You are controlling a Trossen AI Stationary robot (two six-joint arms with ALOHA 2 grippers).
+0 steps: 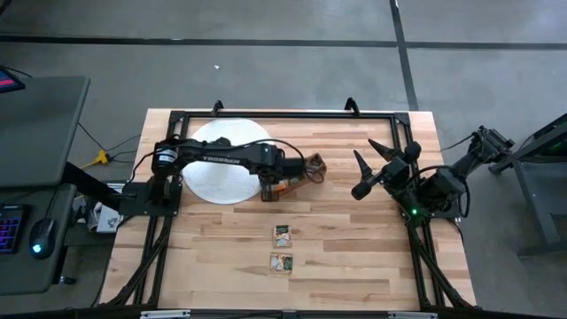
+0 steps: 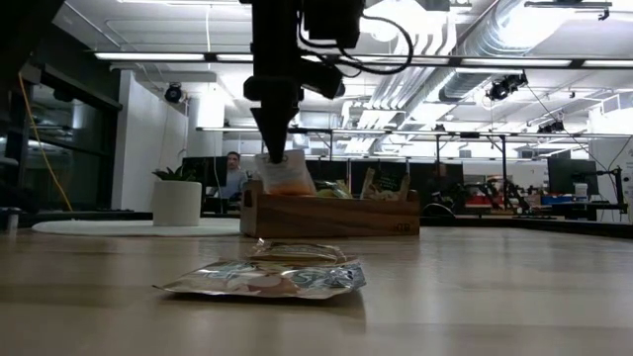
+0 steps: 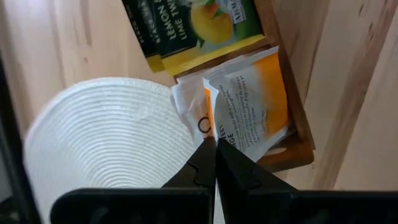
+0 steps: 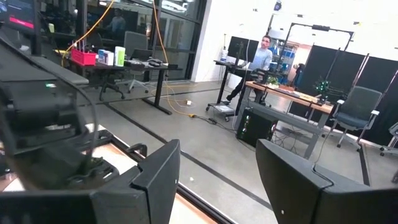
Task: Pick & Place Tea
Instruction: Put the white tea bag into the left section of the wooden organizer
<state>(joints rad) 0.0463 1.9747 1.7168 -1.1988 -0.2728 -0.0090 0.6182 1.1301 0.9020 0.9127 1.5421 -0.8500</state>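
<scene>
Pinching an orange-and-white sachet, the left tool is sitting clenched over the near end of the wooden box in the high view, just beside the white round disc. Two more sachets are lying flat on the bare worktop, well apart from the box. The right tool is waiting released, raised off near the right edge.

Low view: the left tool is hanging tip-down, gripping the orange sachet at its top edge above the box; a foil sachet is lying close to the camera.

Left wrist view: the fingertips are closing on one thin corner only of the orange sachet; green lemon sachets are filling the next compartment. Risk: that edge grip is slipping or twisting, so the sachet is likely landing on the disc or catching on the divider.

Right wrist view: its open fingers are pointing into an office room, with desks, chairs and a person standing far back.
</scene>
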